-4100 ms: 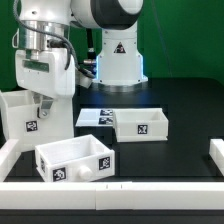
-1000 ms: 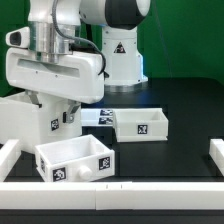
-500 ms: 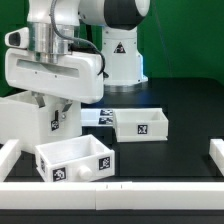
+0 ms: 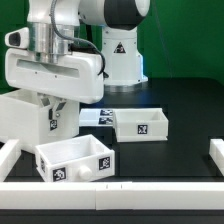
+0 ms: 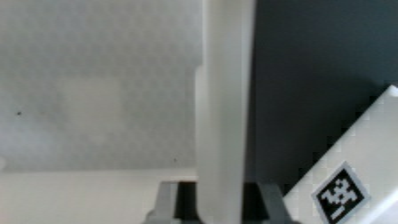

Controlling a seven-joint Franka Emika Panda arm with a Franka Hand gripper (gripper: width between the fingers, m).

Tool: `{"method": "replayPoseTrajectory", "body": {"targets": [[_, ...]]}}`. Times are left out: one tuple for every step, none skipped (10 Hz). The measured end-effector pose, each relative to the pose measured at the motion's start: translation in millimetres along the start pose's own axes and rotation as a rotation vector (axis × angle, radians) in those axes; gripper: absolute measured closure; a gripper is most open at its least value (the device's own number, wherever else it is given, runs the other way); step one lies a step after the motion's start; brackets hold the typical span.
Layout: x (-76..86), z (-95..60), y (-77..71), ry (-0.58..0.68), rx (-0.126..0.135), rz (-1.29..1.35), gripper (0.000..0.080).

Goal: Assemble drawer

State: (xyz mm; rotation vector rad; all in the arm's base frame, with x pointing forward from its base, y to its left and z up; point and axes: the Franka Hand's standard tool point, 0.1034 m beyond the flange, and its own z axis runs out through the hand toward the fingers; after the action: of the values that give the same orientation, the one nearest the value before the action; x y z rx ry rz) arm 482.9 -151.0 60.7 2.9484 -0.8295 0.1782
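Observation:
The large white housing (image 4: 22, 118) stands at the exterior view's left, with a tag on its front wall. My gripper (image 4: 52, 107) reaches down onto its right wall. In the wrist view both dark fingers (image 5: 180, 202) press on either side of that thin white wall (image 5: 222, 90), so the gripper (image 5: 222, 206) is shut on it. One tray (image 4: 75, 158) with a round knob (image 4: 85, 173) sits in front, near the low front rail. The second tray (image 4: 140, 124) sits in the middle of the table. A tagged tray corner (image 5: 352, 170) shows in the wrist view.
The marker board (image 4: 95, 117) lies flat beside the middle tray. Low white rails (image 4: 120, 186) edge the black table at the front and at both sides. The robot base (image 4: 118, 55) stands at the back.
Since four seconds ago the wrist has turned and the gripper has shut on the housing wall, and the housing has shifted towards the exterior view's right. In the last second little has moved.

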Motion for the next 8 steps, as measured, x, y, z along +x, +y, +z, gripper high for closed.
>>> {"method": "replayPoseTrajectory", "body": {"targets": [[0.0, -0.1, 0.2, 0.0, 0.0, 0.0, 0.0768], [-1.7, -2.6, 3.3, -0.014, 0.011, 0.006, 0.0768], [-5.9, -13.3, 2.9, -0.042, 0.044, 0.027, 0.0768], [-8.3, -32.0, 0.2, -0.069, 0.096, 0.037, 0.0768], [-8.0, -49.0, -0.8, -0.092, 0.151, 0.055, 0.0768], [-11.1, -62.1, -2.1, -0.157, 0.218, 0.1, 0.0768], [-9.1, -69.2, -1.6, -0.184, 0.235, 0.119, 0.0768], [-12.6, -68.4, -3.6, -0.23, 0.221, 0.092, 0.0768]]}}
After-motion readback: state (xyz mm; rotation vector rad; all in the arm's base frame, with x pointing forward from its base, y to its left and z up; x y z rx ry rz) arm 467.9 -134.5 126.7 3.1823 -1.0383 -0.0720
